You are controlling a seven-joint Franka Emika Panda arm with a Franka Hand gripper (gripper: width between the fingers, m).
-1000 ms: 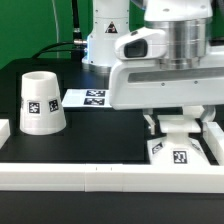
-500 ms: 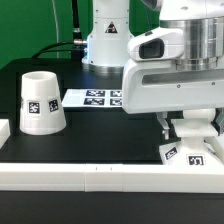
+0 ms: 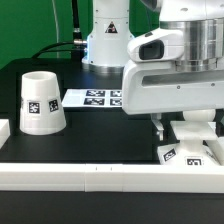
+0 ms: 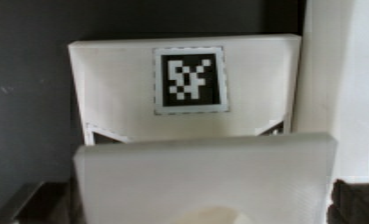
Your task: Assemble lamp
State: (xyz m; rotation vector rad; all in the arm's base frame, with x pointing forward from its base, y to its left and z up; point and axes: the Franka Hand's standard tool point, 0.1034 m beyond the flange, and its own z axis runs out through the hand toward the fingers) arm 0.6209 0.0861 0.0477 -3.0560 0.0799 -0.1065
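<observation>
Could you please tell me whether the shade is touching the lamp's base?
Apart. The exterior view shows the shade on its left and the base on its right, with a wide stretch of bare black table between them.

The black table (image 3: 100, 135) carries the shade (image 3: 42, 103), marker board (image 3: 95, 97), base (image 3: 185, 155) and front rail (image 3: 90, 176).

I work in a robotics lab, on a test bench rather than in a home. My arm's white pedestal (image 3: 105, 40) stands at the back of a matte black table (image 3: 100, 135), with cables (image 3: 62, 45) and a plain green backdrop (image 3: 35, 30) behind it. The marker board (image 3: 95, 97) lies flat on the table, similar black-and-white square tags mark the white plastic shade (image 3: 42, 102), and a long white rail (image 3: 90, 175) fences the front edge.
</observation>
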